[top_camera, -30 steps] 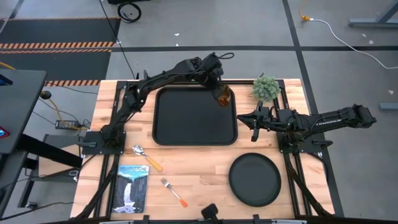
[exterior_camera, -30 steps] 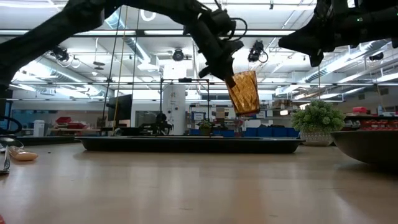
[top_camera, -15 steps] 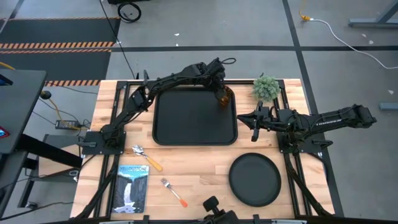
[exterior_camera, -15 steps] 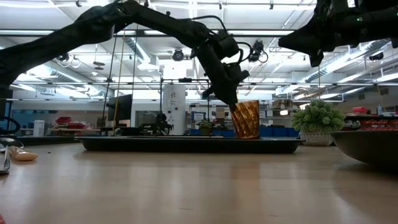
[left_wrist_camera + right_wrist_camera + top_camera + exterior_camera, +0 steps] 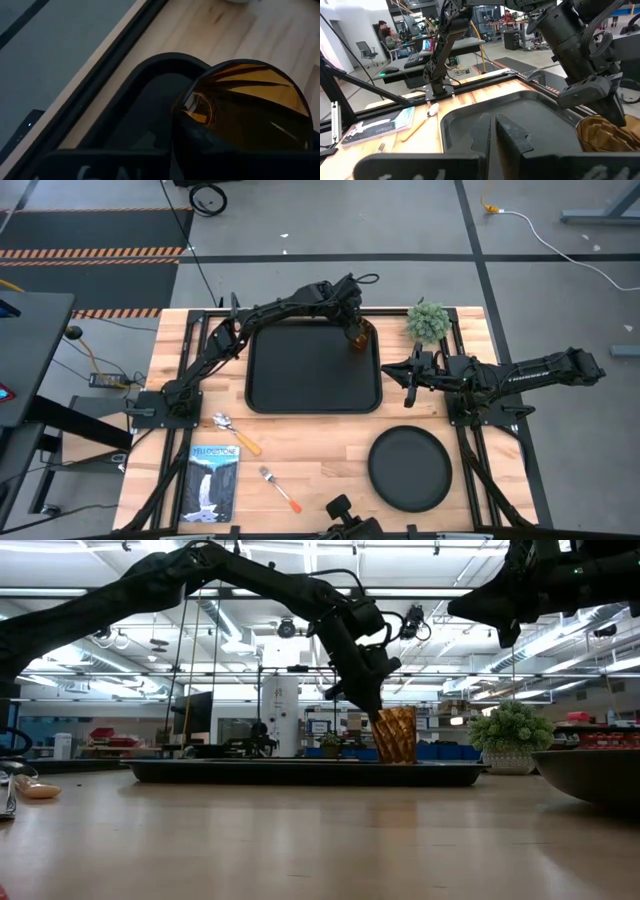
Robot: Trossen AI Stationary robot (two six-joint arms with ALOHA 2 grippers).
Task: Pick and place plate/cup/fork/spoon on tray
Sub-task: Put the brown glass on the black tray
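Low view: cup (image 5: 396,735) between left jaws.

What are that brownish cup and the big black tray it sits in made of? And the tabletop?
The cup looks like translucent amber plastic or glass; light passes through its ribbed wall. The left claw grips it in the tray's far right corner. The tray seems matte black plastic, with dull, even sheen. The table looks like pale wood, showing jointed strips and grain.

Amber cup (image 5: 359,338) upright in black tray's (image 5: 300,385) corner
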